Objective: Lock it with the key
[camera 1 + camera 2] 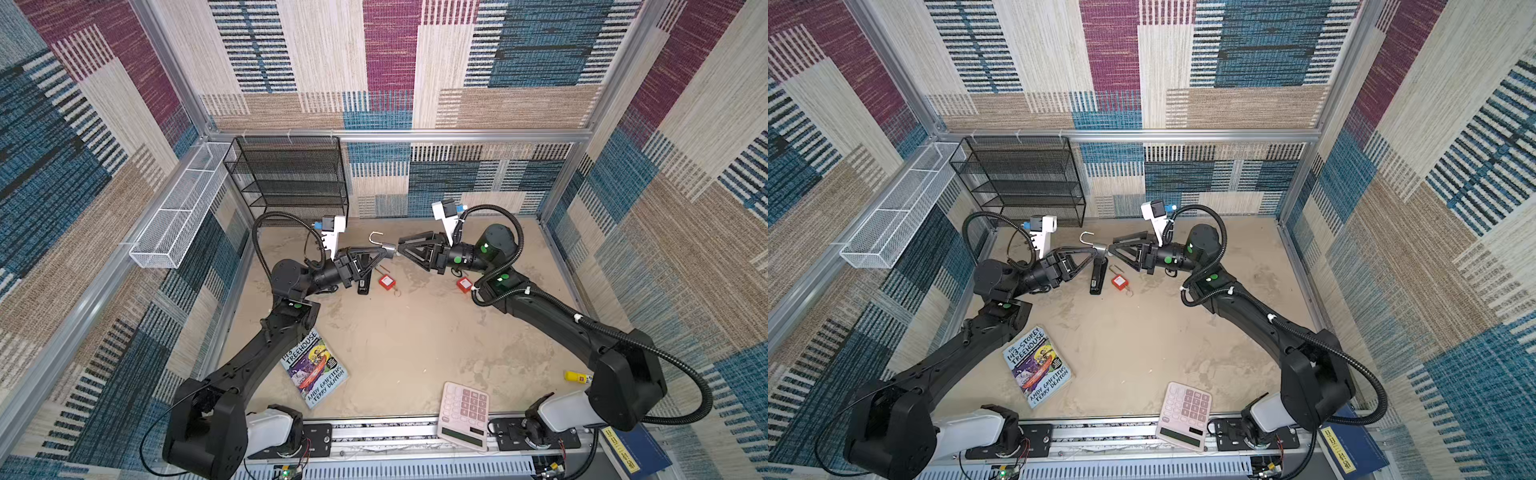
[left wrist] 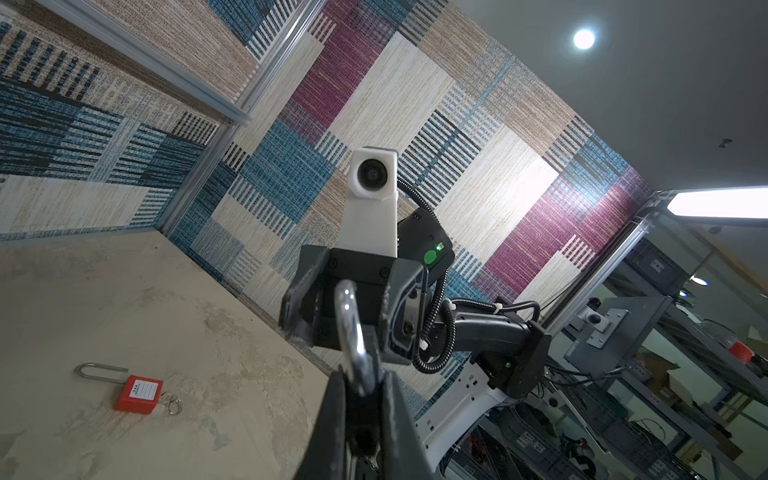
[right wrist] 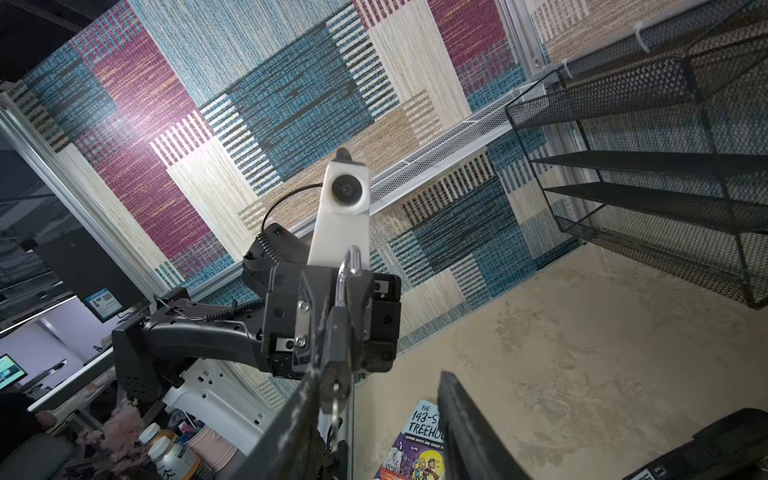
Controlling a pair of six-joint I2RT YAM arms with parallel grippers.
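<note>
My left gripper [image 1: 380, 251] [image 2: 365, 409] is shut on a grey padlock [image 1: 388, 249] [image 3: 338, 328], held in the air above the back of the table. Its silver shackle [image 1: 376, 239] [image 2: 349, 324] stands open and points away from the fingers. A key [image 3: 336, 384] sits in the lock's bottom end with a ring hanging from it. My right gripper [image 1: 400, 248] [image 3: 382, 374] faces the left one tip to tip. Its jaws are apart around the key end. One finger [image 3: 299, 407] lies against the key, and the other finger [image 3: 465, 415] stands well clear.
On the table below lie two red padlocks [image 1: 386, 282] [image 1: 464, 284] and a black stapler [image 1: 1096, 280]. A book [image 1: 313, 370], a pink calculator [image 1: 464, 415] and a yellow glue stick [image 1: 577, 377] lie near the front. A black mesh shelf [image 1: 286, 178] and a white wire basket [image 1: 183, 208] stand at the back left.
</note>
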